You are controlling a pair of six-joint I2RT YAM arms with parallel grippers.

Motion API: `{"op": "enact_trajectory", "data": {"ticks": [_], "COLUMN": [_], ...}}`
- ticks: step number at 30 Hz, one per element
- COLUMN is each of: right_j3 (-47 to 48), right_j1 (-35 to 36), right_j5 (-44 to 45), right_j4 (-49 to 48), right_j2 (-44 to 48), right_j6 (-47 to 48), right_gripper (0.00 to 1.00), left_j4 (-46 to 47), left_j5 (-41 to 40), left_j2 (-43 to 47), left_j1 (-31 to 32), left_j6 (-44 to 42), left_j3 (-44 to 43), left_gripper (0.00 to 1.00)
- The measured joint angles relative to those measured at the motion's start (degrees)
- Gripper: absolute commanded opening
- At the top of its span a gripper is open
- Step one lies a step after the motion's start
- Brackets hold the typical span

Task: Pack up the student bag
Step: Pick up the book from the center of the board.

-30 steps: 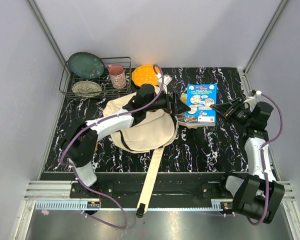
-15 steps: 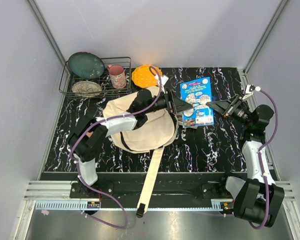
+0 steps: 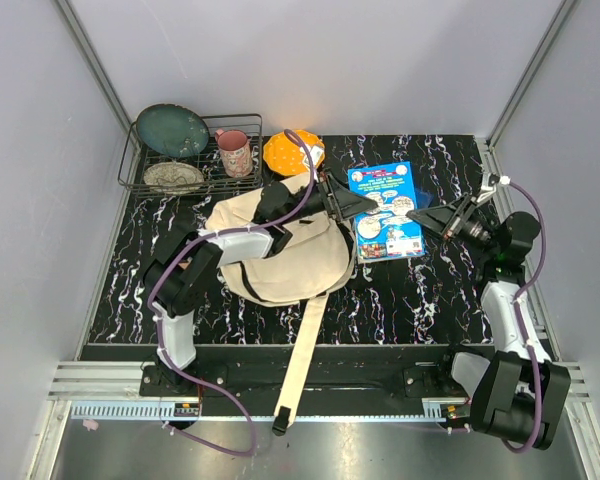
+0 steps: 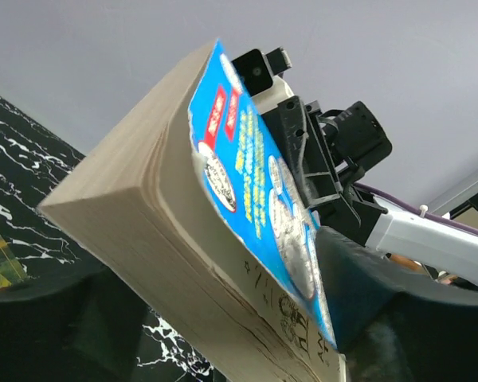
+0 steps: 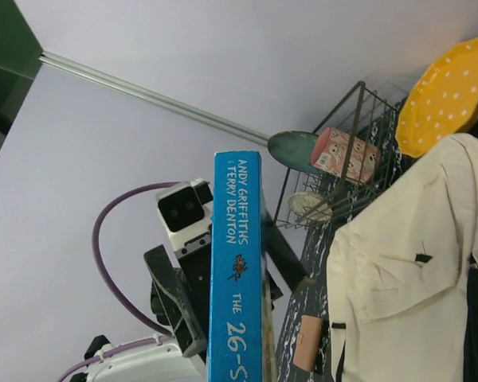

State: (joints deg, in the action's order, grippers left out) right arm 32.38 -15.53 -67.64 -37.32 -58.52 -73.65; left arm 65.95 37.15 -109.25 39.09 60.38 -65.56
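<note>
The student bag (image 3: pixel 280 250) is a cream canvas backpack lying left of centre on the black marble table; it also shows in the right wrist view (image 5: pixel 414 263). A thick blue paperback book (image 3: pixel 385 212) is held tilted above the table just right of the bag. My left gripper (image 3: pixel 358 203) reaches over the bag and is closing on the book's left edge (image 4: pixel 255 183). My right gripper (image 3: pixel 427 216) is shut on the book's right edge, with the blue spine (image 5: pixel 235 278) filling its view. Each wrist view shows the other gripper beyond the book.
A wire rack (image 3: pixel 140 160) at the back left holds a teal plate (image 3: pixel 172 128), a small bowl (image 3: pixel 173 176) and a pink mug (image 3: pixel 235 152). An orange dotted plate (image 3: pixel 288 150) lies behind the bag. A long cream strap (image 3: pixel 302 360) hangs over the table's front edge.
The book has been lifted off the table and moved left toward the bag, now tilted. My left gripper moved up; my right gripper followed leftward and upward.
</note>
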Motion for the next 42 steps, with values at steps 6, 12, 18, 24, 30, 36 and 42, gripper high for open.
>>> {"op": "enact_trajectory", "data": {"ticks": [6, 12, 18, 24, 30, 36, 42], "right_j3": [2.5, 5.3, 4.4, -7.2, -14.9, -15.0, -14.3], "right_j1": [2.0, 3.2, 3.5, 5.5, 13.0, 18.1, 25.0], "right_j5": [0.1, 1.2, 9.3, 16.6, 21.6, 23.7, 27.1], "right_j4": [10.5, 15.1, 20.1, 19.2, 17.9, 7.2, -2.9], "right_j2": [-3.3, -7.1, -5.1, 6.0, 9.9, 5.0, -7.3], "right_j6": [9.7, 14.1, 15.8, 14.1, 11.2, 7.8, 4.8], "right_gripper": [0.01, 0.78, 1.0, 1.0, 1.0, 1.0, 1.0], "left_j4": [-3.5, -8.9, -16.8, -21.6, -24.6, -27.0, -26.9], "left_j5": [0.8, -0.6, -6.6, -16.6, -24.9, -28.4, -30.2], "left_j2": [0.1, 2.1, 11.3, 17.7, 20.9, 21.2, 21.7], "left_j1": [-0.7, -1.3, -2.1, -5.0, -5.1, -5.0, -5.0], "left_j6": [-1.3, -3.3, -8.1, -8.4, -6.3, -3.7, -0.4], "left_j3": [-0.1, 0.5, 8.8, 13.7, 15.5, 15.8, 18.6], "left_gripper": [0.0, 0.0, 0.0, 0.0, 0.0, 0.0, 0.0]}}
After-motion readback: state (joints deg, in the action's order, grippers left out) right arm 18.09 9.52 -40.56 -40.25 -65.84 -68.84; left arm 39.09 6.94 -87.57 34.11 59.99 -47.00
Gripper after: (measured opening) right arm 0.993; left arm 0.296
